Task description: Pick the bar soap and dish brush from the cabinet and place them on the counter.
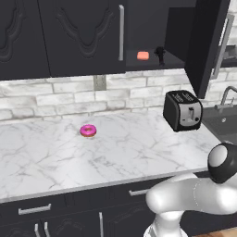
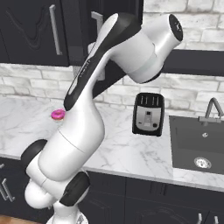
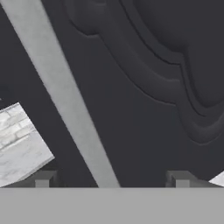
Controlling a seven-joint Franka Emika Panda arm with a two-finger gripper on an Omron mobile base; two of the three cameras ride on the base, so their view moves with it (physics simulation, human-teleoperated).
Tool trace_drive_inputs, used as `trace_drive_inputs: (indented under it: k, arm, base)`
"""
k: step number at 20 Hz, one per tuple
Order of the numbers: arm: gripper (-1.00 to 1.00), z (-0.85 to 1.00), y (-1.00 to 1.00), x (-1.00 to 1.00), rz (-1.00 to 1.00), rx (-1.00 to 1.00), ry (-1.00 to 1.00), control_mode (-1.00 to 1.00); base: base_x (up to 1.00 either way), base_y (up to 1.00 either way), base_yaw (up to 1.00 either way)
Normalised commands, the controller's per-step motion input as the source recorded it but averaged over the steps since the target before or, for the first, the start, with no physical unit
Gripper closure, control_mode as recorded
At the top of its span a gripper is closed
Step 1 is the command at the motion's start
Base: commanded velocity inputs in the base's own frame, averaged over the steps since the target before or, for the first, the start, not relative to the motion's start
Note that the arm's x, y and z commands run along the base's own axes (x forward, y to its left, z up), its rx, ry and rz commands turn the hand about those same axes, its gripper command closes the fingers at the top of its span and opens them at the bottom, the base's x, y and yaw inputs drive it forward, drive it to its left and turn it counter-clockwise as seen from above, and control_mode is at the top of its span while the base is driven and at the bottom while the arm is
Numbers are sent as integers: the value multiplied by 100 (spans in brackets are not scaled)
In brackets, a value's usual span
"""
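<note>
You have the end effector (image 3: pixel 109 179) spread wide, its tips either side of the long silver bar handle (image 3: pixel 65 96) on the carved black cabinet (image 1: pixel 83 32) door, evidently positioned to work that door; nothing is pinched. The salmon-orange bar soap (image 1: pixel 143 55) and thin black dish brush (image 1: pixel 160 54) sit on the dark inner shelf above the white marble counter (image 1: pixel 115 152); I judge both lie beyond the door, apart from the end effector.

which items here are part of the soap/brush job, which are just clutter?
Job:
- salmon-orange bar soap on the shelf
- small black dish brush beside it
- dark black wall cabinet, right door open
- white marble counter
- claw, open by the silver door handle

Lying about:
- pink frosted donut
- black toaster
- sink
</note>
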Motion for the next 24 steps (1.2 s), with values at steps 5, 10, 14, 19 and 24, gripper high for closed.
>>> trace_drive_inputs:
  k: [5, 10, 14, 19, 24]
  arm:
    - [-100, 14, 0, -57, 9, 2, -19, -100]
    - [-100, 11, 9, -87, 5, 0, -23, -100]
    - [-100, 2, 48, -72, 0, -2, -19, -100]
    - [-100, 0, 78, -37, 0, -14, -13, -100]
    - [-100, 0, 81, -3, -4, -22, -18, -100]
  base:
    - [0, 0, 0]
    - [0, 0, 0]
    - [0, 0, 0]
    - [0, 0, 0]
    - [0, 0, 0]
